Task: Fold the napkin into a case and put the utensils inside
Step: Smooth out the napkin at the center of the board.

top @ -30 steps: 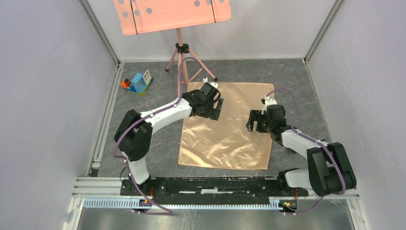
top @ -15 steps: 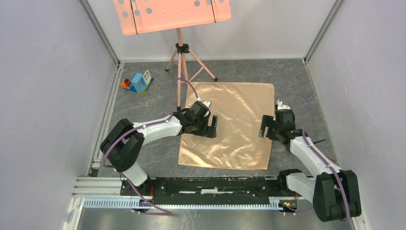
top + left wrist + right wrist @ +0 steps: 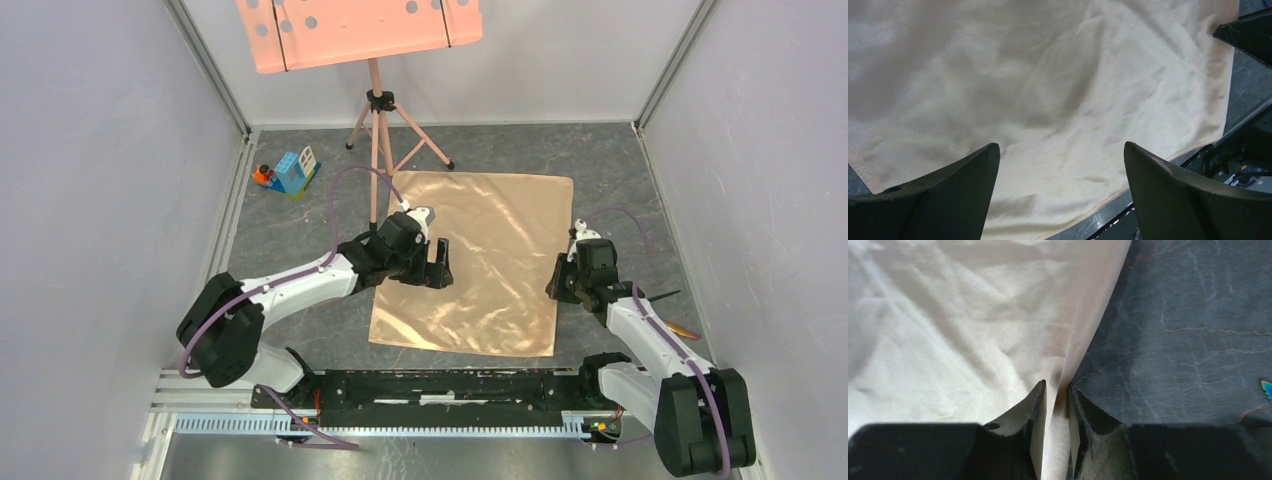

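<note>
The peach-orange satin napkin (image 3: 490, 250) lies spread flat on the dark mat, creased, not folded into a case. My left gripper (image 3: 440, 265) hovers open over the napkin's left part; in the left wrist view its fingers (image 3: 1060, 147) stand wide apart above the cloth (image 3: 1048, 75) near its front edge. My right gripper (image 3: 558, 285) is at the napkin's right edge. In the right wrist view its jaws (image 3: 1057, 385) are pinched on a raised strip of the cloth (image 3: 948, 330). Thin black and orange utensils (image 3: 680, 326) lie right of the right arm, partly hidden by it.
A salmon-pink music-stand tray (image 3: 360, 30) on a tripod (image 3: 378, 110) stands at the back. Toy blocks (image 3: 290, 172) sit at the back left. A black rail (image 3: 450, 385) runs along the near edge, and grey walls close both sides.
My right gripper slid toward the near side by the napkin's right edge and closed on it. My left arm drew back toward the near side, its gripper staying open.
</note>
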